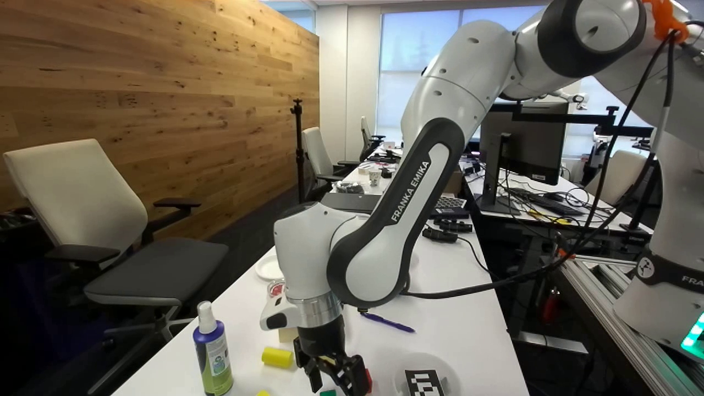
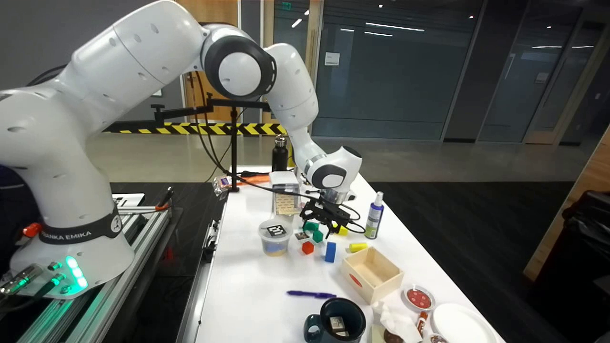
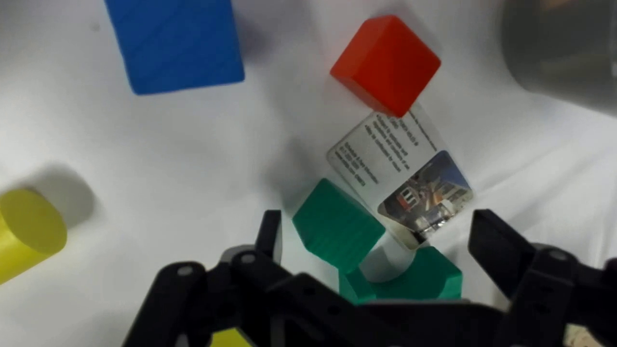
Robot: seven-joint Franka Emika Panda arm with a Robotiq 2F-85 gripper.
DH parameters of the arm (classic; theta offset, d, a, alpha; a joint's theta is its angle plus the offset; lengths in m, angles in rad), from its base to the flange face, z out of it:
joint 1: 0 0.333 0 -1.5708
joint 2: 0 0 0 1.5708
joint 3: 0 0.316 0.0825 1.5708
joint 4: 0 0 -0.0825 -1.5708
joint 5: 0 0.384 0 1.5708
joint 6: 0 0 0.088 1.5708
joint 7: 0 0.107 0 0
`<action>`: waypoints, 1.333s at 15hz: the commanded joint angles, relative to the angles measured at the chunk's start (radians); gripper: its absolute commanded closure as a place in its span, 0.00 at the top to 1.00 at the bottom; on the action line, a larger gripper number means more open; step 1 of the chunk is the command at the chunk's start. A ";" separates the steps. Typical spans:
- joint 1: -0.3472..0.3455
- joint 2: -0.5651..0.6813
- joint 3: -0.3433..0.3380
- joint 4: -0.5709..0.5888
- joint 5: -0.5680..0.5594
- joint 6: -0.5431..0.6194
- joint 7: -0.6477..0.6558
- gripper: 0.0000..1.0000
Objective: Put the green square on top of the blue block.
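Observation:
The green square [image 3: 337, 224] lies on the white table in the wrist view, turned at an angle and touching or very near a green arch-shaped block [image 3: 414, 277]. It also shows in an exterior view [image 2: 318, 236]. The blue block [image 3: 178, 43] is at the top left of the wrist view, partly cut off; it stands upright in an exterior view [image 2: 330, 252]. My gripper [image 3: 378, 221] is open and empty above the green pieces, with the green square between its fingers in the picture, nearer the left one. The gripper shows in both exterior views [image 1: 334, 389] [image 2: 317, 228].
A red block [image 3: 388, 65] and a printed card [image 3: 385, 159] lie close by. A yellow cylinder [image 3: 31, 226] is left of the gripper. A plastic tub [image 2: 275, 243], wooden box [image 2: 371, 274], spray bottle [image 2: 374, 218], pen [image 2: 310, 294] and dark mug [image 2: 340, 317] stand around.

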 commanded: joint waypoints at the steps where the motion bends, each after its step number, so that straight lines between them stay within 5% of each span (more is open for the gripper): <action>1: 0.010 0.073 -0.001 0.087 -0.022 -0.011 -0.020 1.00; 12: 0.058 0.114 -0.036 0.157 -0.037 -0.004 0.049 1.00; 20: 0.138 0.045 -0.086 0.051 -0.078 0.054 0.236 1.00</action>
